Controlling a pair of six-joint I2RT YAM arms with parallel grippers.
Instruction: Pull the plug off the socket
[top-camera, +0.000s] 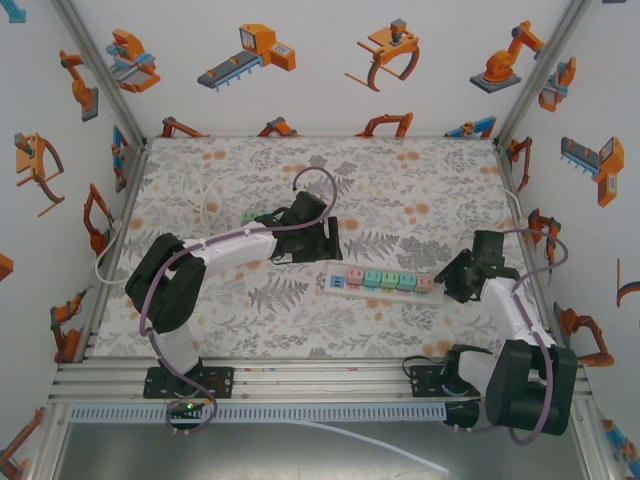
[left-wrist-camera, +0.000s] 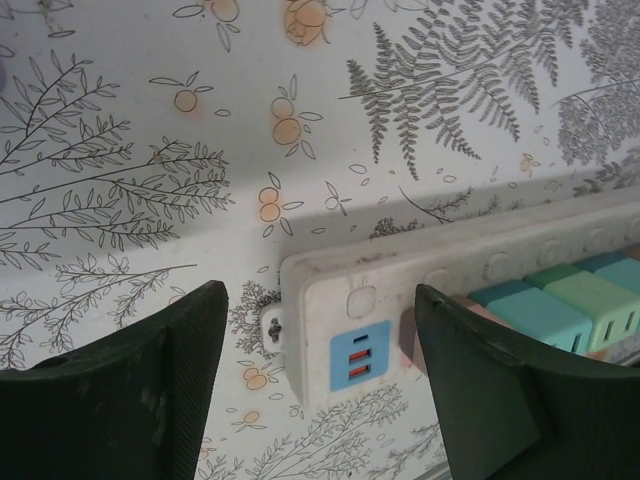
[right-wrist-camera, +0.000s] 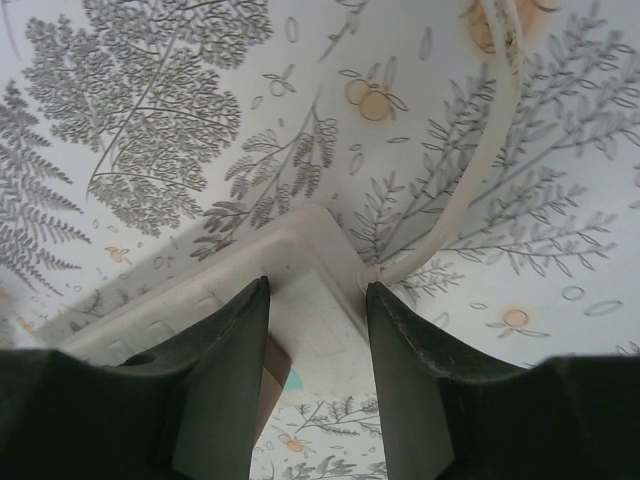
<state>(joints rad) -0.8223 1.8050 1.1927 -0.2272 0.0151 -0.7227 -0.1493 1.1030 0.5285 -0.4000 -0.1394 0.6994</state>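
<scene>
White loose cable (top-camera: 207, 198): curled on the table (top-camera: 430, 180) toward its far-left corner, well apart from the power strip.
Pastel block (top-camera: 248, 217): green, just beside the left arm on its far side; too small to tell what it is.
Left gripper (left-wrist-camera: 320, 292): released. Its fingers (left-wrist-camera: 140, 390) stand wide, one on each side of the strip's left end. One finger is clear of the casing, with patterned cloth showing between them; the other is close beside the nearest plugs.
Power strip (left-wrist-camera: 440, 262): white, lying flat about mid-table, somewhat nearer the near edge. Its length runs left to right with a slight slant, and each end sits between a gripper's fingers.
Blue panel (left-wrist-camera: 358, 362): on the strip's left end face, with two orange slots, midway between the left gripper's fingers.
Plugs (top-camera: 381, 280): a row of pastel blocks seated in the strip, pink at the ends, teal and green between. They sit between the two grippers, none of them held.
Right gripper (right-wrist-camera: 318, 290): part open at the strip's right end, one finger by the end face, the other by the last plug.
Cord (right-wrist-camera: 470, 190): white, leaving the strip's right end just beside one right finger and curving away across the cloth.
</scene>
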